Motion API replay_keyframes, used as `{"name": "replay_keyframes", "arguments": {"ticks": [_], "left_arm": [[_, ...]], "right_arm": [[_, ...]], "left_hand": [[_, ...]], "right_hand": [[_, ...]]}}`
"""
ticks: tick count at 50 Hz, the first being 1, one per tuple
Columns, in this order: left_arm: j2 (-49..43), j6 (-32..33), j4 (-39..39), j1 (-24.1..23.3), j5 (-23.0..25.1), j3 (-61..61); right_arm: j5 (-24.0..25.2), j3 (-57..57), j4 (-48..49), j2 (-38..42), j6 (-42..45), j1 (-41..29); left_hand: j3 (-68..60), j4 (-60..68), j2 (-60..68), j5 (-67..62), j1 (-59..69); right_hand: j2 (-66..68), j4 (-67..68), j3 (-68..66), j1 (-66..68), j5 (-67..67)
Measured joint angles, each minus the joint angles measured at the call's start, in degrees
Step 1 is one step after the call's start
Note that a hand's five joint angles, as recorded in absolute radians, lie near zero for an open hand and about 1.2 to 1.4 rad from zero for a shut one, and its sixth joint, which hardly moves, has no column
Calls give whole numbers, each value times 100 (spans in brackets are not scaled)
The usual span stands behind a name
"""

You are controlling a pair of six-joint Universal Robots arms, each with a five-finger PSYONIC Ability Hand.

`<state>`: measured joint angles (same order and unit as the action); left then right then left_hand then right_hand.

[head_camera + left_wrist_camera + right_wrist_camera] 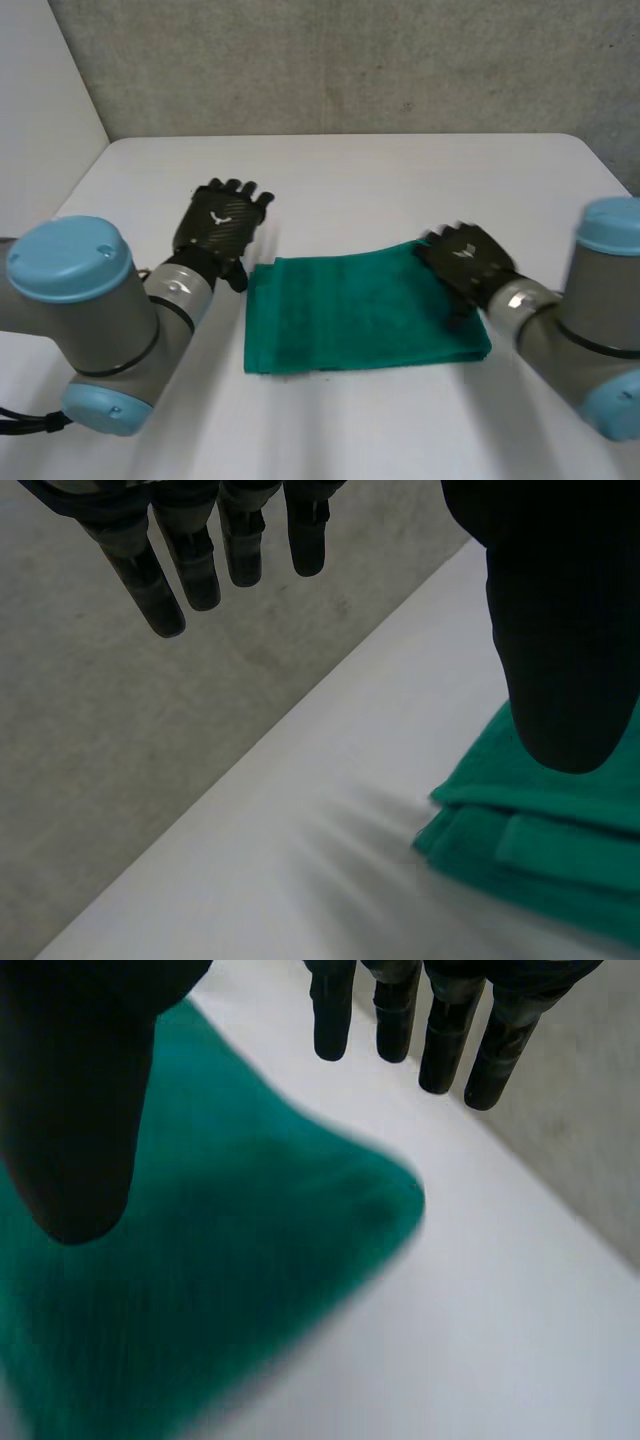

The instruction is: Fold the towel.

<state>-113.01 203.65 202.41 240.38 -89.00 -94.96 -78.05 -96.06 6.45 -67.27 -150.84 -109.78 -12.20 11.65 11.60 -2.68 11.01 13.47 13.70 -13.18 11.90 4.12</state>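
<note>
A green towel lies folded flat in the middle of the white table. My left hand hovers just off the towel's far left corner, fingers straight and spread, holding nothing. In the left wrist view its fingers stretch out over the table and its thumb hangs above the layered towel corner. My right hand is over the towel's far right corner with straight fingers. In the right wrist view its fingers and thumb stand apart above the towel corner, gripping nothing.
A grey wall runs along the table's far edge. Bare table lies on every side of the towel, with the widest stretch beyond it toward the wall.
</note>
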Motion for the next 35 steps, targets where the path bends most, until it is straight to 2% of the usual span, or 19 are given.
{"name": "replay_keyframes", "arguments": {"ticks": [4,5,6,7,9,11,17,23,25,26,28,35], "left_arm": [[-83,0,1,-133,-5,34],[-117,0,1,-175,-10,34],[-117,0,1,-175,-10,34],[-153,-2,1,-211,-28,21],[-162,-4,-3,-221,-68,-1],[-152,-7,-11,-217,-128,-24],[-78,-21,-37,-174,-323,-116],[86,-25,-48,-118,-429,-207],[174,-27,-50,-74,-442,-240],[174,-27,-50,-74,-442,-240],[265,-50,-59,-4,-446,-267],[386,-226,-142,114,-430,-308]], "right_arm": [[121,-502,70,-77,96,480],[192,-650,98,-77,172,630],[192,-650,98,-77,172,630],[329,-822,146,-28,322,825],[407,-853,210,38,409,907],[449,-823,290,101,450,938],[395,-409,523,109,150,747],[342,430,440,33,-577,-108],[348,865,238,135,-803,-641],[348,865,238,135,-803,-641],[356,1486,-140,513,-940,-1383],[229,2690,-1100,1636,-995,-2560]], "left_hand": [[0,0,0,0,0],[0,0,0,0,0],[0,0,0,0,0],[0,0,0,0,0],[0,0,0,0,0],[0,0,0,0,0],[0,0,0,0,0],[0,0,0,0,0],[0,0,0,0,0],[0,0,0,0,0],[0,0,0,0,0],[0,0,0,0,0]], "right_hand": [[564,551,-613,463,518],[1476,1412,-1482,1235,1317],[1476,1412,-1482,1235,1317],[3155,2966,-3038,2646,2778],[4863,4771,-4829,3833,4454],[5370,5335,-5365,4035,4981],[5406,5447,-5446,4089,5096],[5407,5449,-5446,4083,5175],[5406,5461,-5447,4083,5215],[5406,5461,-5447,4083,5215],[5406,5462,-5453,4083,5232],[5120,5169,-5187,4068,5030]]}}
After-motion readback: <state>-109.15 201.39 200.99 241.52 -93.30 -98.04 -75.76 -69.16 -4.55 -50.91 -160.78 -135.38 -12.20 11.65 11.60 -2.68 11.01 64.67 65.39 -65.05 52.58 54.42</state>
